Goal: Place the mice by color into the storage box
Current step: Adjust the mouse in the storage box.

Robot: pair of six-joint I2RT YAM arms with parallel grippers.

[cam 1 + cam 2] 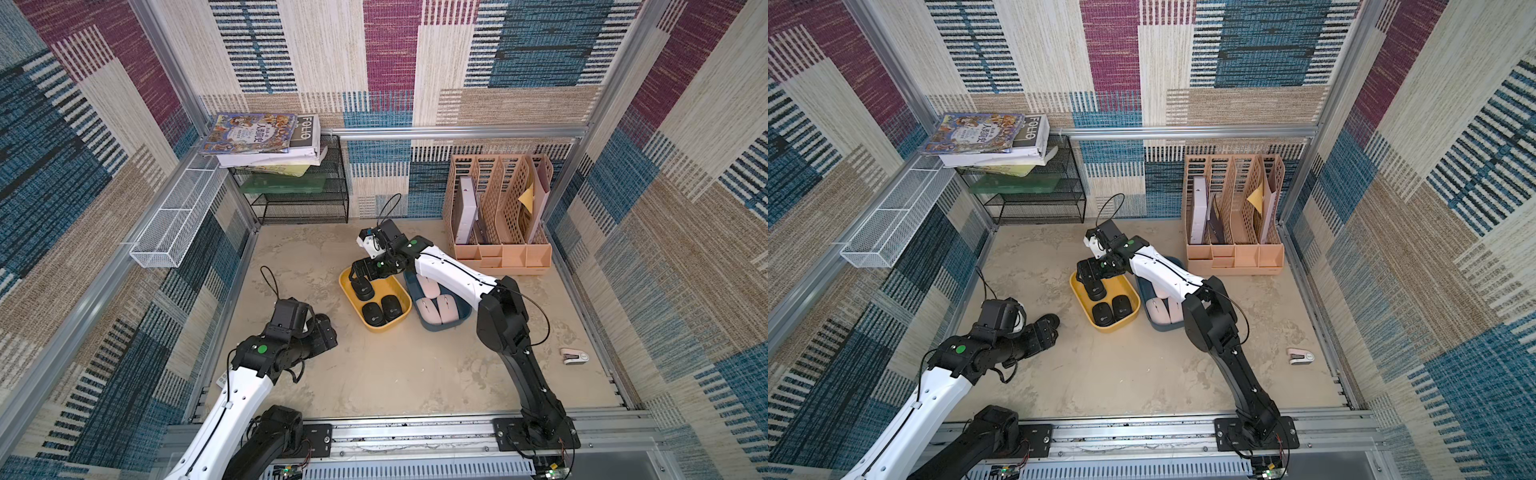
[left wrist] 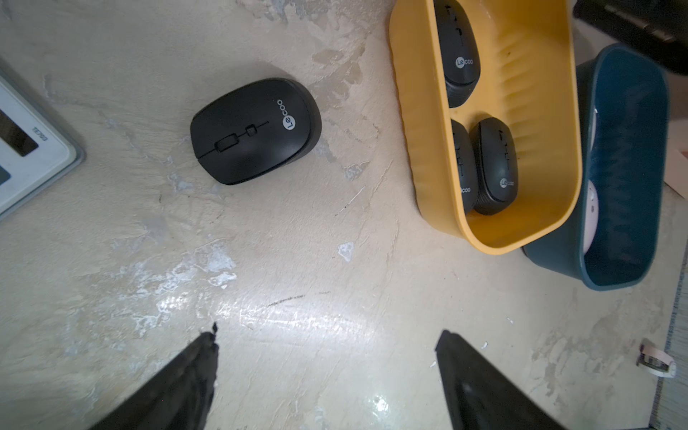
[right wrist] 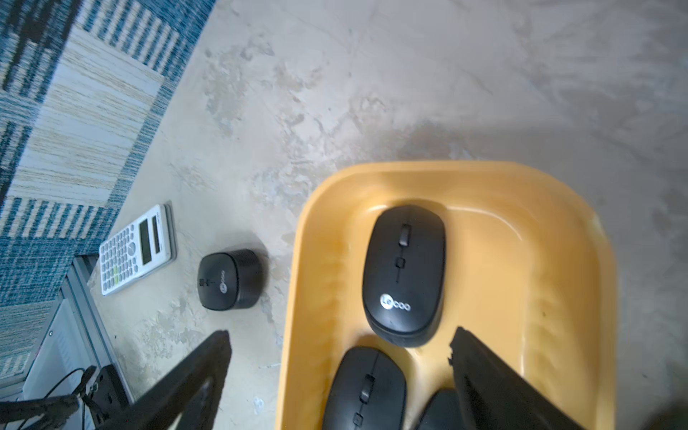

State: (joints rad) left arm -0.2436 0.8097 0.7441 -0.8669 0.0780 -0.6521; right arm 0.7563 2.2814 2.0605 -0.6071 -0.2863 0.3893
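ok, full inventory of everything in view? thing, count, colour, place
black mice: 3, black, in the yellow bin
loose black mouse: 1, black, on the table near the calculator
pink mice: 3, pale pink, in the blue bin
yellow bin: 1, yellow, mid-table
blue bin: 1, dark blue, beside the yellow bin
calculator: 1, white-grey, table's left edge
stapler: 1, white-pink, table's right side
file organizer: 1, peach, back right
mesh shelf: 1, black, back left
books: a stack, mixed colours, on the mesh shelf
wire basket: 1, white, left wall rail
left arm: jaws open, over bare table
right arm: jaws open, over the yellow bin
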